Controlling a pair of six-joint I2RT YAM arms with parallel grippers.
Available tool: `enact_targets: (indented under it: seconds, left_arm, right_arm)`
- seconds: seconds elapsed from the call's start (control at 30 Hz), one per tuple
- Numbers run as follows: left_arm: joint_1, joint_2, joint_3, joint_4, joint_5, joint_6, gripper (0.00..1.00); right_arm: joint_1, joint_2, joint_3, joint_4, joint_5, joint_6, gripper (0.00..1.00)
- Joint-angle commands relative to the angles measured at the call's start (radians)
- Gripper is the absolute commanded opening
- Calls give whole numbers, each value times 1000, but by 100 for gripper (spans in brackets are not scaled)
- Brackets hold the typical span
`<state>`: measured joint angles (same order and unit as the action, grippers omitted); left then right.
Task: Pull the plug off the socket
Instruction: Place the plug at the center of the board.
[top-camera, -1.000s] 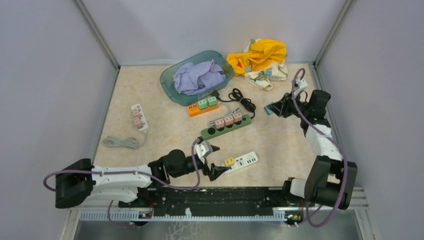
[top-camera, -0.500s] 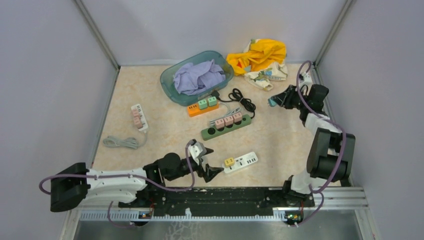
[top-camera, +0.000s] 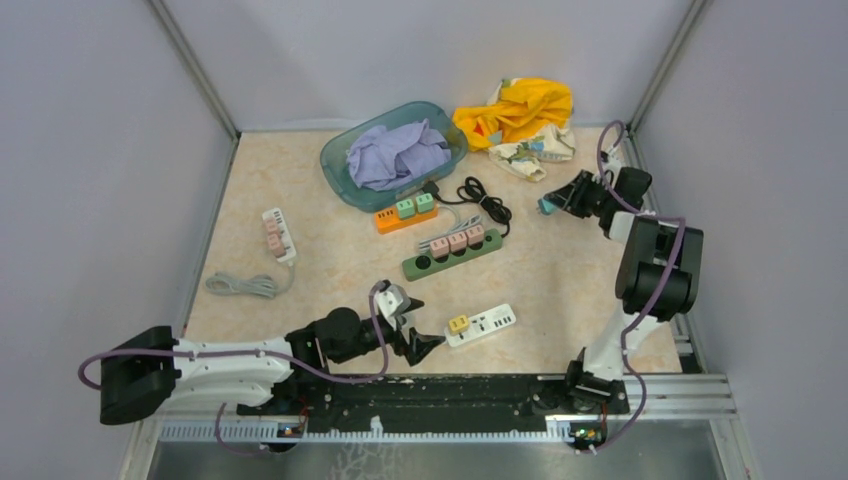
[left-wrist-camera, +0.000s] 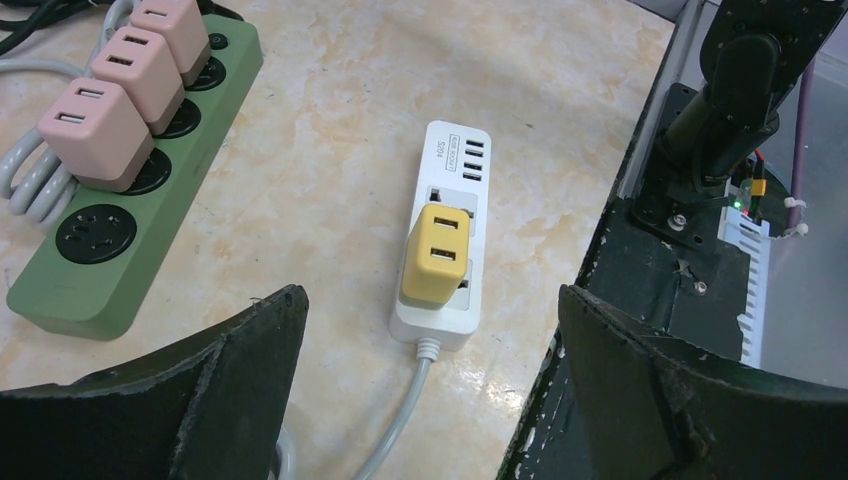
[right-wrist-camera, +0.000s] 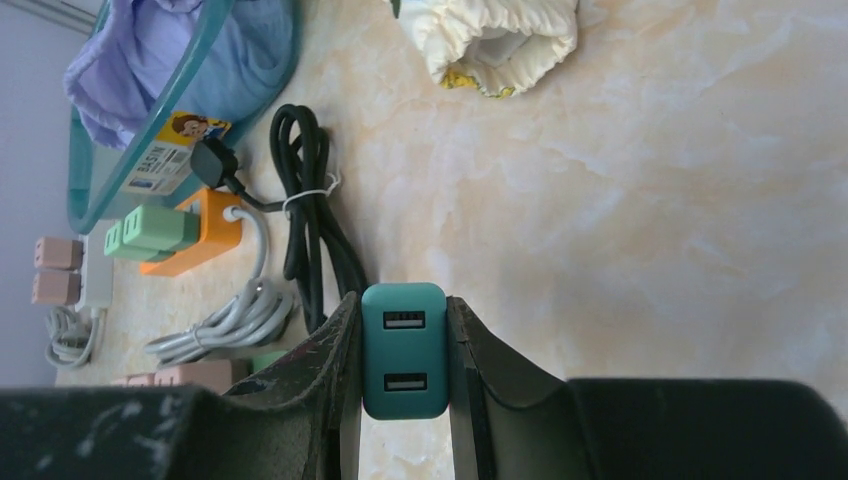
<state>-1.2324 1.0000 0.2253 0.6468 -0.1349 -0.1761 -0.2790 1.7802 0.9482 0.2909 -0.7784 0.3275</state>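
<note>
A yellow plug (left-wrist-camera: 437, 253) sits in the near end of a white socket strip (left-wrist-camera: 455, 160), close to the table's front edge (top-camera: 458, 323). My left gripper (top-camera: 425, 320) hovers just left of that strip, open wide, with the plug and the strip's cord end between its fingers (left-wrist-camera: 230, 380) but untouched. My right gripper (top-camera: 548, 207) is raised over the table's right side, shut on a teal two-port plug (right-wrist-camera: 404, 350) that is clear of any socket.
A green strip (top-camera: 452, 251) with three pink plugs lies mid-table. Behind it are an orange strip (top-camera: 405, 213), a black cord (top-camera: 485, 197) and a teal basket (top-camera: 338, 172) of purple cloth. Yellow cloth (top-camera: 520, 110) lies back right. A white strip (top-camera: 279, 235) lies left.
The right arm has come down lower over the table, carrying the teal plug a little farther away. The left arm drew back slightly, its gripper still open.
</note>
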Motion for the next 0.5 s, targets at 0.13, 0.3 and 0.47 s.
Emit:
enact_targets:
  seconds: [0.13, 0.3, 0.47]
  left_arm:
    - [5, -20, -11, 8, -11, -23, 100]
    - [4, -49, -18, 15, -7, -31, 100]
    - [4, -87, -29, 28, 8, -46, 100]
  right_arm:
    - [-11, 156, 143, -41, 5, 40, 15]
    - [-12, 194, 177, -100, 10, 3, 37]
    - [-18, 174, 167, -120, 31, -31, 58]
